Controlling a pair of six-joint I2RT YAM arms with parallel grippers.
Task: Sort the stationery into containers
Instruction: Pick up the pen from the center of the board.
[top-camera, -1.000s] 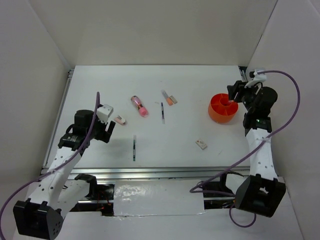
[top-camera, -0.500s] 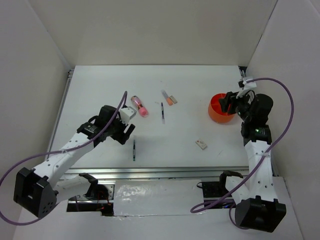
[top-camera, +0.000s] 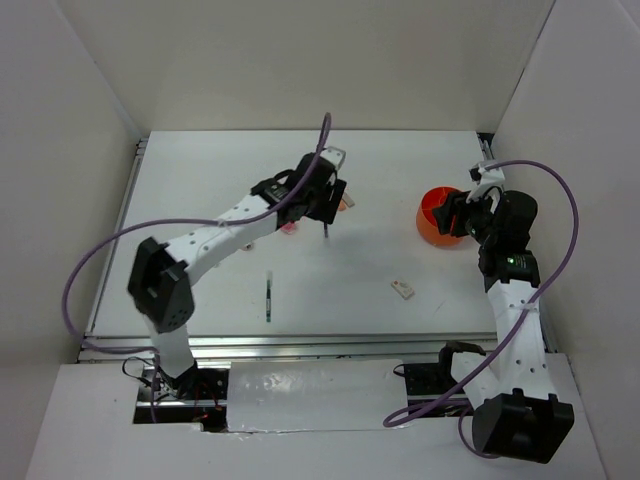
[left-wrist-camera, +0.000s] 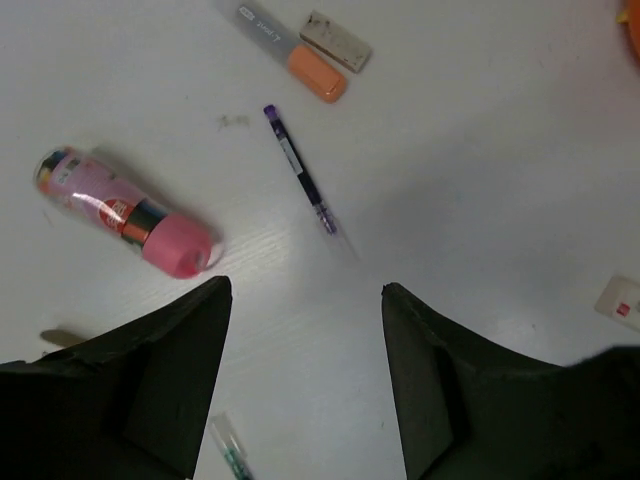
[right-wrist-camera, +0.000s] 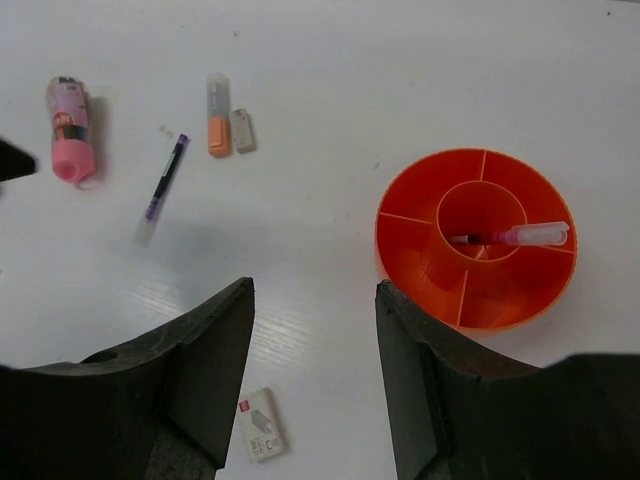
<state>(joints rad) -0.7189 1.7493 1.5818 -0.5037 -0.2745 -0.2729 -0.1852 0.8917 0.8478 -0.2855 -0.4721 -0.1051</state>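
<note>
Lilac pen (left-wrist-camera: 301, 170) lies just ahead of the left gripper (left-wrist-camera: 305, 290), jaws apart, empty. Likely step: pick-up. Next: descend, straddle the barrel, close, carry to orange tub (right-wrist-camera: 470, 305).

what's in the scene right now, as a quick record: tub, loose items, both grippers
container: orange tub, with dividers, on the right side of the table
in tub: lilac pen, lying across the inner ring
loose on table: pink tube; purple pen; orange-tipped stick beside grey eraser; white eraser; dark pen
left gripper: open, empty, near the purple pen, not touching it
right gripper: open, empty, near the tub
</note>
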